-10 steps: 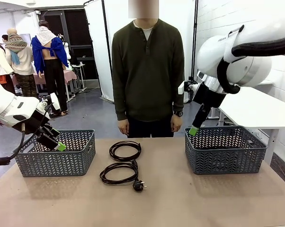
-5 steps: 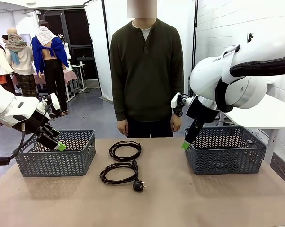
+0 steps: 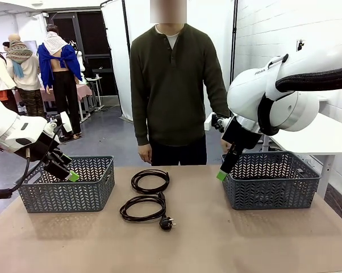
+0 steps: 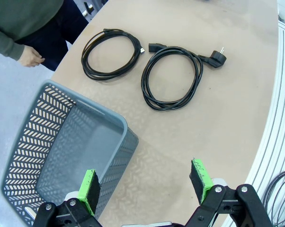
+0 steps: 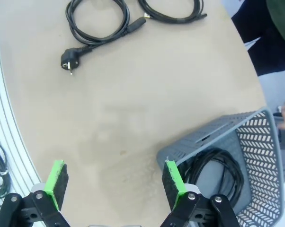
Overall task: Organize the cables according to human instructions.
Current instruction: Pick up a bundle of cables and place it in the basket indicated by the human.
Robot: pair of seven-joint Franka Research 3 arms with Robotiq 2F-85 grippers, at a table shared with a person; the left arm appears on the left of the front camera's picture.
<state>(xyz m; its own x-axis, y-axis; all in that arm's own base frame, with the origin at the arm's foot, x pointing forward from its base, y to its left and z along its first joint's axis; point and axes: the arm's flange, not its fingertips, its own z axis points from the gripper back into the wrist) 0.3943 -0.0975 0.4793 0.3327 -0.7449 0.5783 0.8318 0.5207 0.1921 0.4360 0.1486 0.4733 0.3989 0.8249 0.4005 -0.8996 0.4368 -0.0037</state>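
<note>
Three coiled black cables in all: two flat on the tan table [image 3: 216, 244], one inside a basket. On the tabletop, midway between two grey lattice baskets, far coil [image 3: 150, 181] toward the person, near coil [image 3: 142, 207] just beside it on the robot's side, a chunky plug [image 3: 167, 223] trailing from the near coil onto bare table. Hard to tell whether the two coils touch. Third coil [image 5: 218, 172] lying on the floor of the right basket [image 3: 270, 190], seen from the right wrist. Two grippers, both with fingers spread wide and gripping nothing. Left gripper [image 4: 145, 182] poised above a corner of the left basket [image 3: 69, 193], one green pad [image 4: 89, 189] over the basket's inside, the other over open tabletop, touching neither. Right gripper [image 5: 114, 182] likewise astride a corner of the right basket, one pad over that corner, the other over bare table; from the front, tip level with the rim at the basket's corner nearest the robot and the table's middle, contact with the rim impossible to judge. One person [image 3: 174, 85] in a dark olive long-sleeved top standing at the table's far edge, facing the robot, one hand [image 3: 144, 153] hanging loose at the side, the other arm partly hidden behind the robot's right arm.
</note>
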